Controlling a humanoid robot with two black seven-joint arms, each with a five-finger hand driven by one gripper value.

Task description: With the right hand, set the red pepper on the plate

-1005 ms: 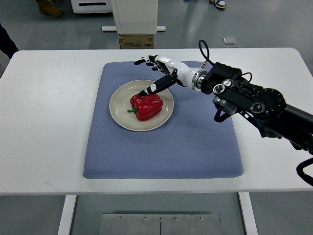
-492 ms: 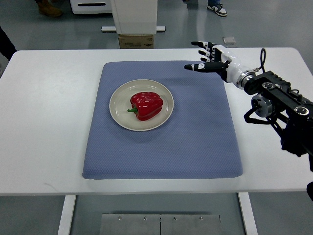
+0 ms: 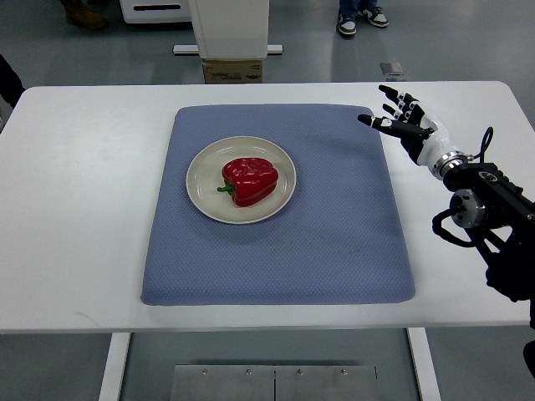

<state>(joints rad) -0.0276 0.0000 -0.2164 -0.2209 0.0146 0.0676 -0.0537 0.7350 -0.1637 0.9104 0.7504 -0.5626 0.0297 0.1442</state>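
A glossy red pepper (image 3: pixel 249 180) with a green stem lies on its side in the middle of a round cream plate (image 3: pixel 201 191). The plate rests on a blue-grey mat (image 3: pixel 334 234) on the white table. My right hand (image 3: pixel 401 124) hovers over the mat's far right corner, well to the right of the plate, with its fingers spread and nothing in them. Its black forearm runs off toward the picture's right edge. No left arm shows.
The white table (image 3: pixel 84 209) surrounds the mat on all sides. Beyond the table's far edge stand a white pedestal with a cardboard box (image 3: pixel 233 71) at its foot. A person's shoes (image 3: pixel 359 18) show on the floor at the top.
My right hand has drawn back from the plate to the right and now sits past the mat's right corner. The pepper stays on the plate.
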